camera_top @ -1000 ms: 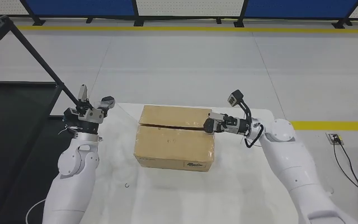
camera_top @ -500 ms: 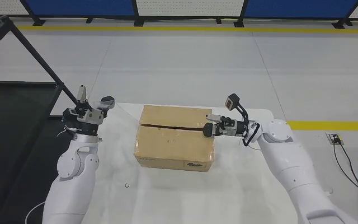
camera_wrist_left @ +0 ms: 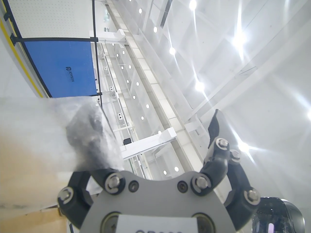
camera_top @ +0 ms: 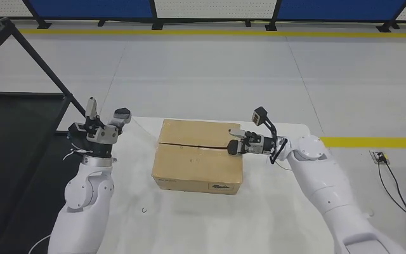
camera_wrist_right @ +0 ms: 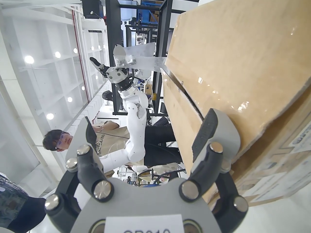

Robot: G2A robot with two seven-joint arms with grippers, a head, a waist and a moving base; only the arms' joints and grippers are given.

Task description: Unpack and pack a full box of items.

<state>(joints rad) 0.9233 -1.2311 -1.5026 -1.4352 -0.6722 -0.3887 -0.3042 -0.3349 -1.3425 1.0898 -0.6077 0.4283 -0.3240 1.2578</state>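
The right gripper [camera_top: 232, 142] had its fingers spread wide apart. It sat at one end of the box [camera_top: 196, 162], right where the seam [camera_top: 190, 145] across the top ran out. One finger [camera_wrist_right: 213, 132] lay against the top of the box. The other finger hung out in the air. The box sat closed in the middle of the table [camera_top: 190, 219].

The left gripper [camera_wrist_right: 106, 54] was up in the air, well off past the other end of the box. Its fingers were spread apart too, but a strip of clear tape [camera_wrist_right: 145, 60] clung to one of them. The tape ran back to the far end of the box, near the seam.

I think a few things could go wrong. If the right finger pushed down and did not get under a flap [camera_top: 198, 132], it could dent the card or slip off. Nothing held the box, so a hard push could slide it. The tape was sticky, so it could hang on to the left finger, tug the box, or drop onto the top.
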